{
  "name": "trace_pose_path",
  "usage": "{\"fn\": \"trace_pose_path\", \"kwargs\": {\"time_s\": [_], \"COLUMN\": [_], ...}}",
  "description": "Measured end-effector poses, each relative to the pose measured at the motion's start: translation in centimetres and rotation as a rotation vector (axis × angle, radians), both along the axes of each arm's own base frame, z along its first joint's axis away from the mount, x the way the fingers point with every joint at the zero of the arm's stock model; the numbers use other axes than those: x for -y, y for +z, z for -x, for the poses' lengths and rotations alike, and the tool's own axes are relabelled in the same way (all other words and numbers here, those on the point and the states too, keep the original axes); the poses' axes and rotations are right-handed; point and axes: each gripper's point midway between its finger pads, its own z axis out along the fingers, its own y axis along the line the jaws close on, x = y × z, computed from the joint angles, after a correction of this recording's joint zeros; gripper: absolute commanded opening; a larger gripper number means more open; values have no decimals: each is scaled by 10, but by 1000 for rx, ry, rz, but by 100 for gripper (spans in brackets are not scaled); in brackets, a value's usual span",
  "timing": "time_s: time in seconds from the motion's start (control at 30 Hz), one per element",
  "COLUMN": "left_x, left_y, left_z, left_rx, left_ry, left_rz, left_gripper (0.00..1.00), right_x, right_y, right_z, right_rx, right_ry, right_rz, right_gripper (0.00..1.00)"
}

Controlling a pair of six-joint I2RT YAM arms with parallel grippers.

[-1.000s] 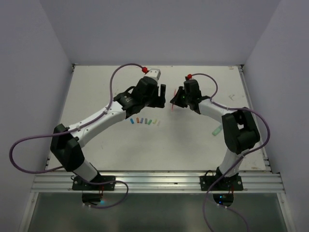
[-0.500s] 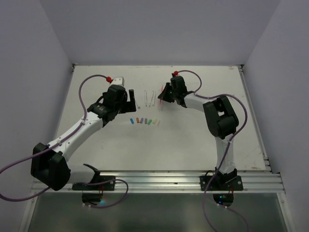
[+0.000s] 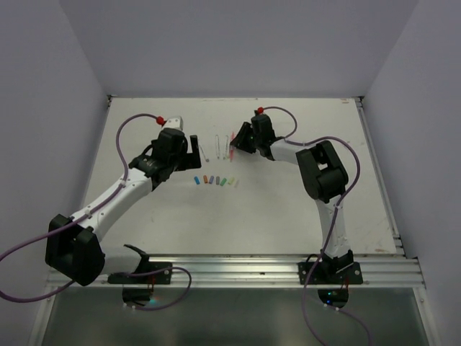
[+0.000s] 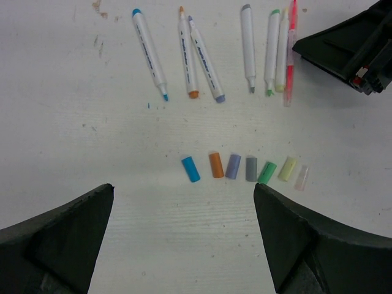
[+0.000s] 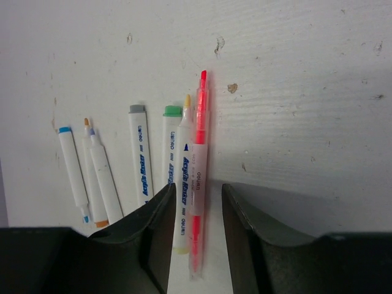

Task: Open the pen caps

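Seven short plastic pen caps (image 4: 251,169) lie flat in a gently curved row on the scuffed white table (image 4: 92,128), side by side but not touching. From the left in the left wrist view they are a blue cap (image 4: 190,169), an orange cap (image 4: 216,165), a lilac cap (image 4: 233,166), a grey cap, a green cap (image 4: 267,172), a yellow-green cap (image 4: 287,168) and a pale, nearly clear cap (image 4: 301,177). Each cap's long axis runs roughly toward the pens beyond. The blue one leans left and the three on the right lean right, so the row fans out. From above, the row sits near the table's middle, between the two arms. Farther from the arm bases, apart from the caps, uncapped white-barrelled marker pens (image 4: 247,46) lie in a loose row with much the same long axis, the blue, grey and green nibs toward the caps, the orange and lilac nibs away from them. A yellow-tipped pen (image 5: 182,184) and a translucent pink pen (image 5: 197,153) lie beside them with nibs pointing away. The black right gripper (image 5: 197,190) straddles the pink pen with its jaws partly apart, not clamping it; bare table shows beside the barrel. The black left gripper (image 4: 184,196) is spread wide and empty, on the near side of the caps.
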Motion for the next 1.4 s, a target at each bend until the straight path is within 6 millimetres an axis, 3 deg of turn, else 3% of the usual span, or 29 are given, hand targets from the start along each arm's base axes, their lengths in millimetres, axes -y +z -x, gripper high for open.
{"fn": "trace_pose_path", "kwargs": {"time_s": [0.23, 0.4, 0.57, 0.67, 0.73, 0.83, 0.97, 1.03, 1.13, 1.4], "left_x": [3, 5, 6, 8, 9, 10, 13, 15, 17, 23], "left_y": [0, 1, 5, 10, 13, 13, 11, 12, 13, 11], "left_z": [0, 0, 0, -1, -2, -2, -2, -2, -2, 1], "left_rx": [-2, -1, 11, 26, 36, 44, 46, 49, 51, 39], "left_ry": [-13, -19, -24, -28, -33, -37, -49, -56, -64, -92], "left_rz": [17, 24, 35, 48, 56, 64, 75, 82, 91, 111], "left_gripper": [100, 100, 100, 100, 100, 100, 100, 100, 100, 100], "right_x": [3, 28, 91, 149, 194, 262, 320, 331, 343, 357], "right_y": [3, 18, 79, 118, 126, 107, 57, 37, 21, 5], "right_z": [2, 20, 29, 41, 55, 89, 152, 181, 202, 202], "right_rx": [5, -23, 28, 54, 34, -55, -248, -335, -411, -476], "right_ry": [-9, -45, -186, -324, -423, -570, -696, -719, -753, -798], "right_rz": [5, 85, 234, 297, 332, 392, 467, 488, 489, 475], "right_gripper": [47, 60, 72, 74, 75, 74, 72, 70, 69, 64]}}
